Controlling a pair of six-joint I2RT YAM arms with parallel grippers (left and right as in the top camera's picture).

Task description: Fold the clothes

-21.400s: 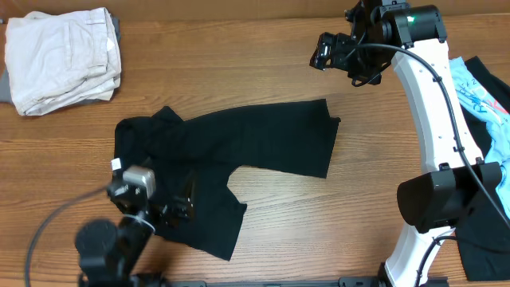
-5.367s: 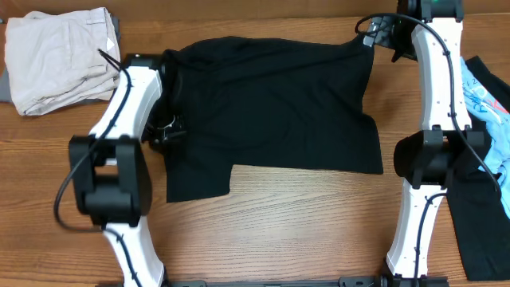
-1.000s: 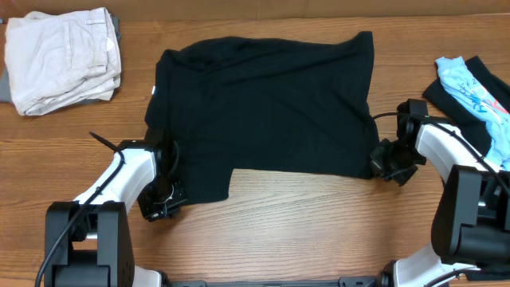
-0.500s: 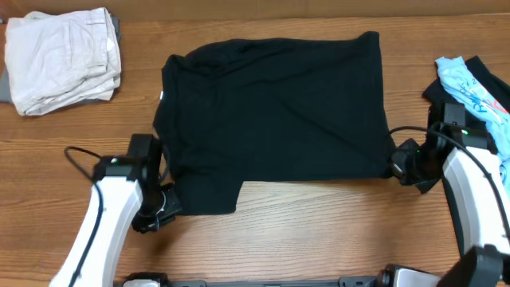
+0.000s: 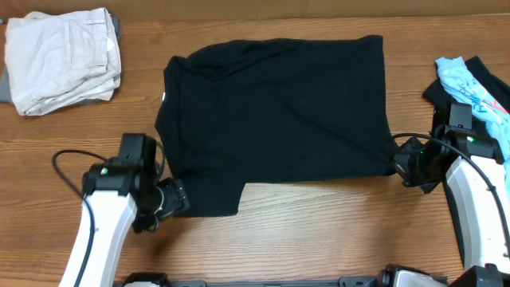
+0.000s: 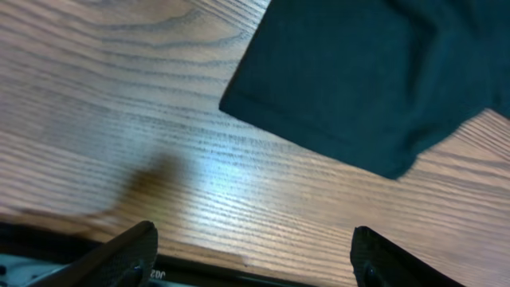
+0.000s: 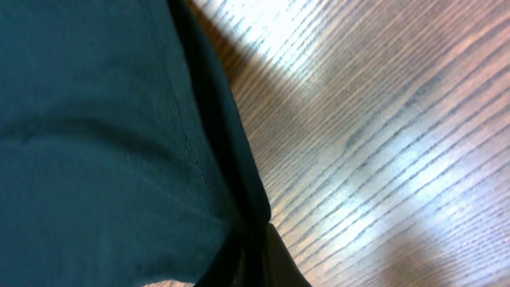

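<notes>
Black garment [image 5: 275, 108] is shown spread flat and unfolded on the surface [image 5: 319, 231], one corner lying free just ahead of the open left tool [image 5: 169, 201], the opposite corner pinched by the closed right tool [image 5: 402, 159]. Cream pieces [image 5: 64, 60] are stacked beyond the left tool, and a light blue piece [image 5: 476, 92] is left unfolded beside the right.

White arms [image 5: 96, 231] with black joints [image 5: 132, 153], black left claw [image 5: 177, 198], right claw [image 5: 398, 156], cables [image 5: 67, 157].

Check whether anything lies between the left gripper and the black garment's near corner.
Nothing visible does. In the left wrist view, the open left gripper frames only bare table, and the black garment lies flat just beyond, its hemmed corner apart from both fingers.
</notes>
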